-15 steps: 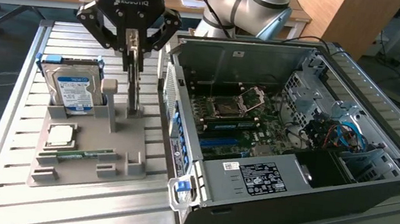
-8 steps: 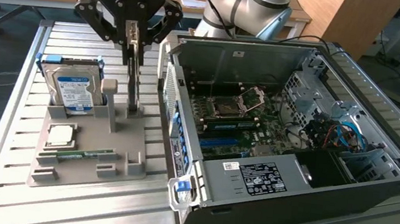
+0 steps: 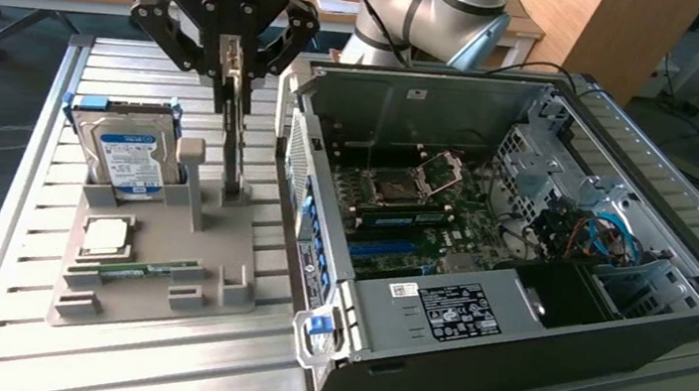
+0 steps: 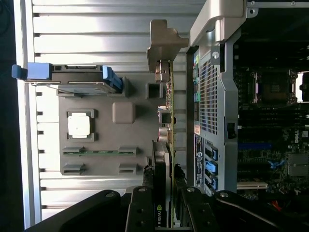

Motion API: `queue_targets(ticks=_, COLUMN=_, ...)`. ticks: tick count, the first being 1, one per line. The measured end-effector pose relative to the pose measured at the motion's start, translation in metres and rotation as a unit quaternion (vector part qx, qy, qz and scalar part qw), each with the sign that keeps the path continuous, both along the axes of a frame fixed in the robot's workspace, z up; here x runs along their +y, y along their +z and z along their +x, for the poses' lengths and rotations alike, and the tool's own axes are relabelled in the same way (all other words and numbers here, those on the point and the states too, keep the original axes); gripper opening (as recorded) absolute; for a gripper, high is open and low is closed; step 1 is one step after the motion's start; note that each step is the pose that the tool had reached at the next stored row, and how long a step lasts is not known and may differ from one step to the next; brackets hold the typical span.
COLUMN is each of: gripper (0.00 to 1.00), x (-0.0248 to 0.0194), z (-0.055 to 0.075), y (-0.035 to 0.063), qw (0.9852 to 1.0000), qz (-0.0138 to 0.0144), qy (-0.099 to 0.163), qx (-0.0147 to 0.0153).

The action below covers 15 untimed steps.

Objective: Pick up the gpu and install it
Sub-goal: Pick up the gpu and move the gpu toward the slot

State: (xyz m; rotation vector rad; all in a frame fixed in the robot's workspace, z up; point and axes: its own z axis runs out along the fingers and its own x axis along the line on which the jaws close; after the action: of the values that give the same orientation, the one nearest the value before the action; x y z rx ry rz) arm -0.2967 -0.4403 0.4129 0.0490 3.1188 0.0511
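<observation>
My gripper (image 3: 234, 66) hangs over the grey parts holder (image 3: 236, 247) and is shut on the gpu (image 3: 236, 132), a thin card that I see edge-on and upright. The card's lower end reaches down to the holder's back corner; whether it touches there I cannot tell. In the wrist view the gpu (image 4: 167, 121) runs out from between the fingers (image 4: 145, 203) of the gripper (image 4: 165, 198), with its silver end bracket (image 4: 163, 38) at the far end. It stands just beside the computer case's perforated rear wall (image 4: 210, 96).
The open computer case (image 3: 654, 323) lies at the exterior view's right, motherboard (image 3: 416, 199) exposed. The holder also carries a hard drive (image 3: 128, 153), a CPU (image 3: 104, 235) and a RAM stick (image 3: 147, 269). A slatted metal table (image 3: 169, 363) is underneath.
</observation>
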Motion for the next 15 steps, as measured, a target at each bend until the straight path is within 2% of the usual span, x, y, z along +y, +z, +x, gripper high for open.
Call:
queue_targets(ticks=9, gripper=0.27, x=0.0000, z=0.000, y=0.0110, qw=1.0000, qz=0.0000, qy=0.000, qx=0.0000)
queue_targets(ticks=15, gripper=0.27, x=0.0000, z=0.000, y=0.0113, qw=1.0000, qz=-0.0002, qy=0.000, qx=0.0000)
